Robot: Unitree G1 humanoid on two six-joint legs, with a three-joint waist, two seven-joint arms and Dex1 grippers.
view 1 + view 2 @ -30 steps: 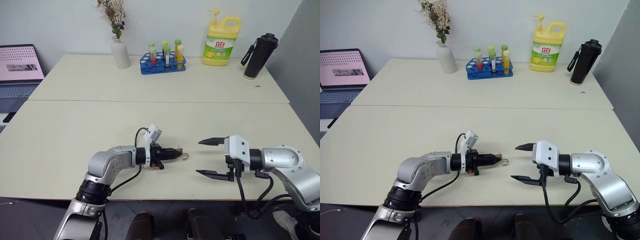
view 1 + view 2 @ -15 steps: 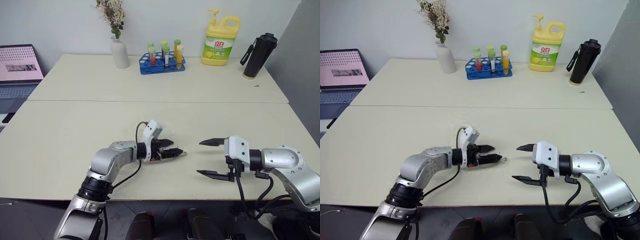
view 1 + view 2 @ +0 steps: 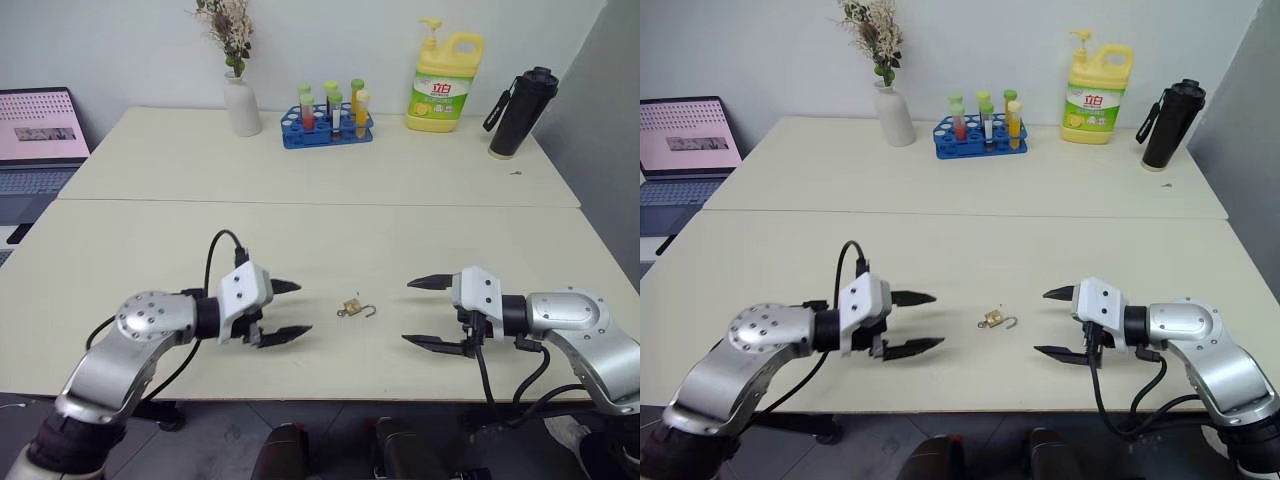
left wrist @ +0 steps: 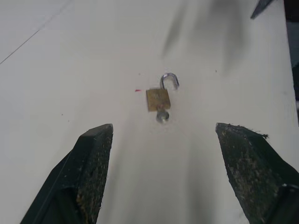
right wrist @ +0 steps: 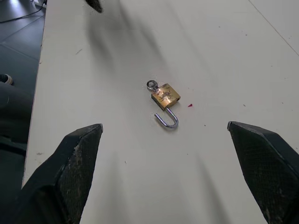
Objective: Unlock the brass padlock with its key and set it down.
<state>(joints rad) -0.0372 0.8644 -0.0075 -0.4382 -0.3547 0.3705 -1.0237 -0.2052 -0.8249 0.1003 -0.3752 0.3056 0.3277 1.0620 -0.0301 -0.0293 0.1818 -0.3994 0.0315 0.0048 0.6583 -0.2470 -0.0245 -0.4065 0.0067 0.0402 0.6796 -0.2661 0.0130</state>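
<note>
Brass padlock [image 4: 157, 99] lies unlocked, shackle swung out, between both wide-open hands.

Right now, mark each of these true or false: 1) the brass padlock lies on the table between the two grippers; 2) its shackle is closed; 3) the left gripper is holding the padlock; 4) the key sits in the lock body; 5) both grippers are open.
1) True: the brass padlock lies on the table between the left gripper and the right gripper.
2) False: the shackle has swung open, one end free.
3) False: the left gripper holds nothing and is apart from the padlock.
4) True: the key sticks out of the body opposite the shackle.
5) True.
</note>
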